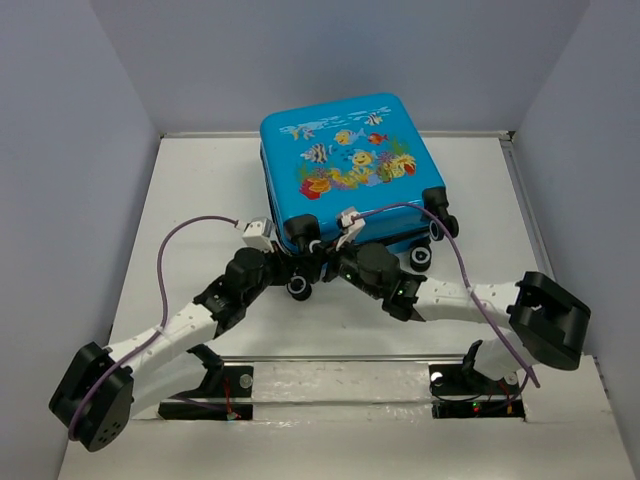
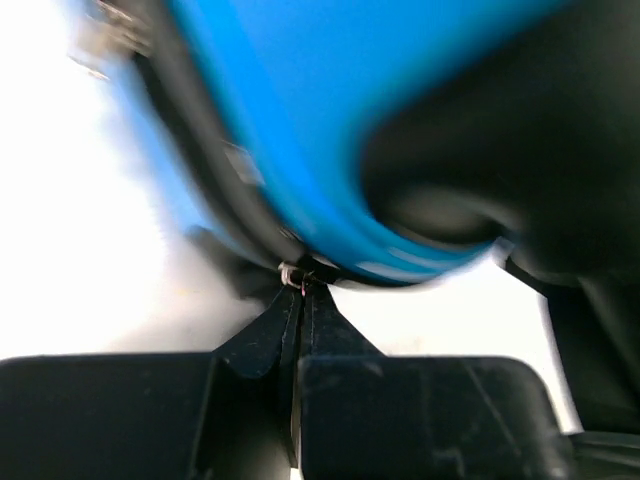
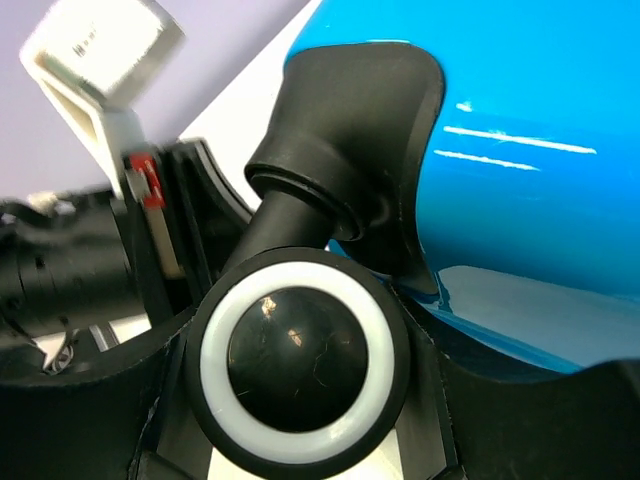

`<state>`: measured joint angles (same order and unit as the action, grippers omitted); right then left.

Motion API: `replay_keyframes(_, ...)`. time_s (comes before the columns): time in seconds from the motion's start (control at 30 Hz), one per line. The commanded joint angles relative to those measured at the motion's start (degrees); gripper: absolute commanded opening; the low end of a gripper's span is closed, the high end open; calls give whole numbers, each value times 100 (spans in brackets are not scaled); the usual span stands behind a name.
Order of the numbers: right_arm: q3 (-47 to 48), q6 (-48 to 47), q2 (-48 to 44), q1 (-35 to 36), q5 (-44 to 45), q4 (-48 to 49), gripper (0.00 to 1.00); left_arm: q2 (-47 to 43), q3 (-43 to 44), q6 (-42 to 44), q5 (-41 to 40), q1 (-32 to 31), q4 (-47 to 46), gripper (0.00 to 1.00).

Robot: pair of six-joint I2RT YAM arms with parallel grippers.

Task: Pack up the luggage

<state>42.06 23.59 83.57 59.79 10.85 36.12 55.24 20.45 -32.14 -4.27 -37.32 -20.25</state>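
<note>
lying flat, fish-printed blue luggage; left gripper pinched shut, right gripper clasping its wheel.

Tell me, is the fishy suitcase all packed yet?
Nearly, it seems. Done: the luggage lies shut, fish side up. In hand: the left gripper is pinched shut on a small metal piece at the seam, maybe the zipper pull, while the right gripper seems to clamp a wheel. Left: finishing the zip, though I can't see how much remains.

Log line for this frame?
suitcase: lying flat, fish side up | left tool: shut at suitcase edge | right tool: gripping wheel
</note>
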Motion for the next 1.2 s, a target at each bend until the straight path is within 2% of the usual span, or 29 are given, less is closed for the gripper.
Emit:
replay_keyframes(0.0, -391, 40, -832, 15, 364, 63, 7, -206, 372, -11, -2032, 190, 511, 6)
replay_keyframes(0.03, -453, 14, -1103, 15, 382, -182, 7, -198, 398, -72, -2199, 242, 948, 6)
replay_keyframes(0.13, -594, -118, -1605, 15, 278, -779, 7, 21, 469, -64, -2122, 769, 1181, 6)
replay_keyframes(0.23, -655, -197, -1940, 15, 85, -1185, 7, 100, 434, -47, -1894, 1374, 866, 6)
replay_keyframes(0.3, -699, -189, -2143, 15, -205, -1457, 7, 232, 538, -134, -1744, 1665, 244, 6)
replay_keyframes(0.47, -708, -83, -1968, 138, -497, -1423, 7, 1092, 1609, -257, -2183, 1781, 240, 6)
replay_keyframes(0.53, -700, -39, -1915, 138, -505, -1397, 7, 1051, 1778, -485, -2096, 1772, 511, 8)
replay_keyframes(0.57, -691, -22, -1906, 190, -505, -1406, 7, 902, 1779, -486, -2052, 1755, 548, 15)
replay_keyframes(0.6, -691, 5, -1932, 191, -496, -1397, 7, 718, 1639, -573, -2060, 1746, 583, 28)
replay_keyframes(0.63, -656, 22, -1950, 191, -514, -1458, 7, 464, 1525, -644, -2086, 1746, 723, 57)
replay_keyframes(0.67, -621, 31, -1985, 191, -531, -1528, 11, -165, 1315, -679, -2078, 1746, 803, 68)
replay_keyframes(0.7, -560, 40, -2011, 191, -497, -1651, 20, -520, 1226, -679, -2034, 1746, 882, 78)
replay_keyframes(0.73, -463, 49, -2090, 191, -462, -2009, 44, -897, 1164, -662, -1990, 1746, 1170, 99)
replay_keyframes(0.77, -288, 49, -2160, 191, -444, -2204, 56, -1658, 1137, -601, -1833, 1746, 1355, 99)
replay_keyframes(0.8, -226, 31, -2256, 252, -452, -2493, 74, -2014, 1172, -487, -1727, 1746, 1540, 99)
replay_keyframes(0.87, -111, 22, -2668, 252, -513, -2758, 89, -2691, 1268, -311, -1351, 1746, 2006, 99)
replay_keyframes(0.9, 133, -39, -2992, 252, -531, -3133, 100, -3477, 1451, -119, -1044, 1746, 2329, 99)
replay_keyframes(1.0, 425, -162, -3504, 252, -365, -3890, 99, -3836, 2041, 155, -629, 1746, 2867, 99)
replay_keyframes(1.03, 530, -232, -3671, 252, -295, -4372, 79, -3898, 2190, 242, -514, 1737, 3060, 99)
replay_keyframes(1.07, 757, -276, -3951, 252, -94, -4620, 64, -3942, 2418, 348, -304, 1746, 3393, 99)
replay_keyframes(1.1, 759, -276, -4084, 252, -31, -4866, 64, -3968, 2420, 445, -146, 1746, 3474, 99)
replay_keyframes(1.13, 951, -355, -4199, 252, 83, -5269, 99, -3986, 2559, 515, 13, 1746, 3675, 99)
replay_keyframes(1.17, 1031, -373, -4322, 252, 206, -5430, 100, -3995, 2622, 481, 14, 1746, 3782, 99)
